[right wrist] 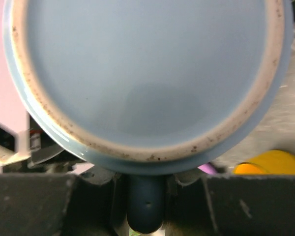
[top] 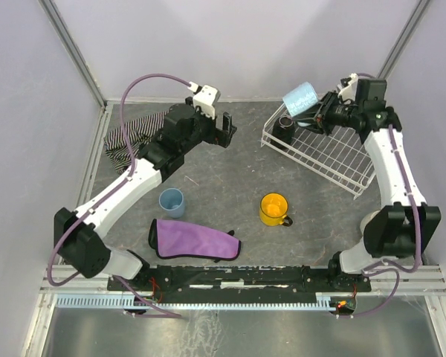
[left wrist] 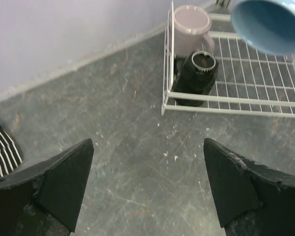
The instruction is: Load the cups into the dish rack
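Observation:
My right gripper [top: 320,111] is shut on the handle [right wrist: 146,201] of the light blue cup [top: 301,98], which it holds tilted in the air over the far left corner of the white dish rack [top: 334,160]. That cup fills the right wrist view [right wrist: 142,73]. A black cup [top: 285,130] stands in the rack's corner, and the left wrist view shows it [left wrist: 196,78] with a pale pink cup [left wrist: 191,24] behind it. A yellow cup [top: 273,209] and a dusty-blue handleless cup [top: 172,201] stand on the table. My left gripper [top: 227,128] is open and empty, left of the rack. A cream-white mug is partly in view by my right arm.
A purple cloth [top: 193,239] lies near the front, below the dusty-blue cup. A striped cloth [top: 132,137] lies at the far left, partly under my left arm. White walls close the table at the back and sides.

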